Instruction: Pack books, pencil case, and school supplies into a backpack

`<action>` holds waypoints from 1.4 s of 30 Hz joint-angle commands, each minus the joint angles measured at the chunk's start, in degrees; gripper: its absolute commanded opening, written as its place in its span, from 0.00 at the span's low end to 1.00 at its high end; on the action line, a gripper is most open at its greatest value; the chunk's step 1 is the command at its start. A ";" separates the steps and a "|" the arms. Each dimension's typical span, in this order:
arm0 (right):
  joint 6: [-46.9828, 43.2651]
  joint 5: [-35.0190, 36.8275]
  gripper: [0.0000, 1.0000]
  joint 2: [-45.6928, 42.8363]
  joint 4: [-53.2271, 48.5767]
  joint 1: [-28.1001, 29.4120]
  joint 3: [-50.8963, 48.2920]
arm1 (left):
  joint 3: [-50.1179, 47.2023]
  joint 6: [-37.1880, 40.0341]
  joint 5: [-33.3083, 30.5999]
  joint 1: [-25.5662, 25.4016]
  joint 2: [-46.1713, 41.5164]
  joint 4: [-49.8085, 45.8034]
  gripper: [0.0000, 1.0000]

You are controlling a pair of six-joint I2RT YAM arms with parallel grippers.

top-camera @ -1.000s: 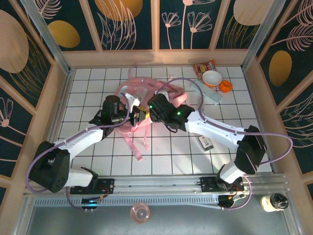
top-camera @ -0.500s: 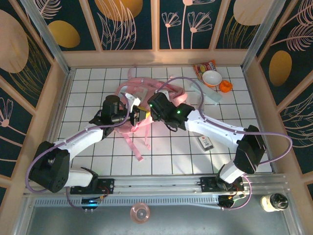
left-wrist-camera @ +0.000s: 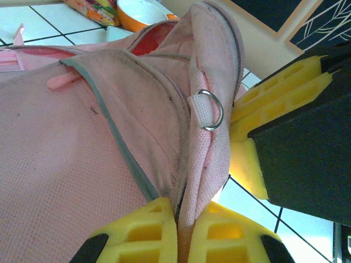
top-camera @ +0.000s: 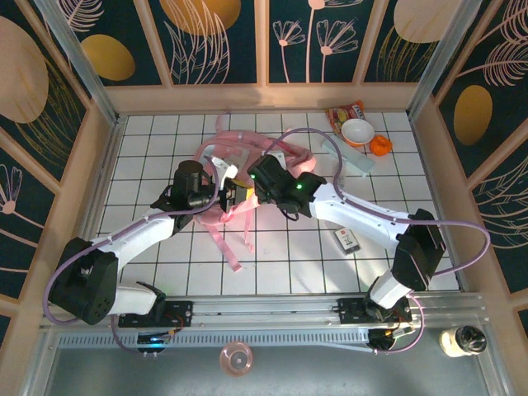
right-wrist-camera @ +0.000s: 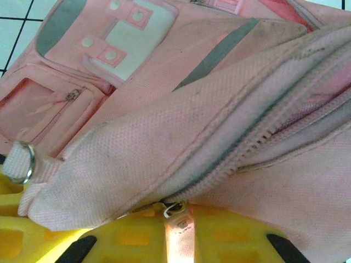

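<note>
The pink backpack (top-camera: pixel 235 153) lies at mid-table between both arms. My left gripper (left-wrist-camera: pixel 178 212) is shut on a fold of its fabric just below a metal D-ring (left-wrist-camera: pixel 208 109). My right gripper (right-wrist-camera: pixel 178 227) faces it from the right and is still slightly open around the pink zipper pull (right-wrist-camera: pixel 179 222) at the end of the backpack's zipper (right-wrist-camera: pixel 263 137). In the top view the two grippers meet at the bag's near edge, left (top-camera: pixel 234 195) and right (top-camera: pixel 250 186). The pale mint pencil case (top-camera: pixel 356 158) and a small dark labelled item (top-camera: pixel 346 240) lie on the tiles to the right. The books are hidden.
A white bowl (top-camera: pixel 357 130), a red-orange snack packet (top-camera: pixel 345 112) and a small orange object (top-camera: pixel 380 145) sit at the back right. Loose pink straps (top-camera: pixel 223 239) trail toward the near edge. Wooden walls (top-camera: pixel 99 165) fence the tiled table.
My right gripper's jaws have narrowed, not yet shut, around the zipper pull, and that arm has shifted slightly toward the bag. The left gripper keeps its hold without moving.
</note>
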 commanded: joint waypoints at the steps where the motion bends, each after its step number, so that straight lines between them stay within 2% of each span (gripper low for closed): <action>1: 0.40 8.49 0.14 0.47 -3.81 -4.05 -0.66 | 1.66 -2.83 5.46 0.03 -2.04 -0.29 0.00; 6: 0.18 7.96 0.22 0.48 -5.53 -5.32 -0.61 | 1.61 -2.22 5.23 -0.02 -2.13 -0.97 0.00; 12: -4.91 0.69 0.24 0.03 1.07 -5.24 -2.36 | 1.74 -2.60 5.50 -0.09 -2.08 -0.43 0.00; 14: -6.34 -0.32 0.20 0.03 2.34 -5.31 -2.71 | 1.74 -2.57 5.53 0.03 -2.19 -0.44 0.00; 19: -9.64 0.80 0.00 -0.40 1.43 -6.19 -2.43 | 1.77 0.97 3.86 0.02 -2.61 -3.63 0.00; 22: -11.97 0.31 0.00 -2.76 -0.47 -7.86 -2.63 | 2.36 8.87 -0.40 0.01 -3.11 -10.11 0.00; 28: -18.72 -15.11 0.00 -9.37 -0.14 -12.77 -6.74 | 3.76 24.13 -10.58 0.05 -3.34 -21.26 0.00; 34: -20.85 -30.27 0.00 -10.76 1.03 -14.44 -10.64 | 3.40 35.41 -15.17 0.09 -4.21 -25.70 0.00; 39: -18.39 -42.88 0.00 -9.34 4.82 -14.80 -15.27 | -0.18 43.94 -21.76 0.05 -6.71 -25.72 0.01; 40: -17.58 -45.03 0.00 -9.22 6.14 -14.84 -16.26 | -0.89 45.18 -23.15 -0.02 -7.18 -25.97 0.06; 41: -16.53 -47.44 0.00 -8.96 7.61 -14.84 -17.56 | -1.23 46.16 -24.20 0.05 -7.94 -26.53 0.20; 42: -15.49 -49.37 0.00 -8.86 8.99 -14.84 -18.65 | -1.22 46.83 -24.16 0.04 -8.54 -27.49 0.38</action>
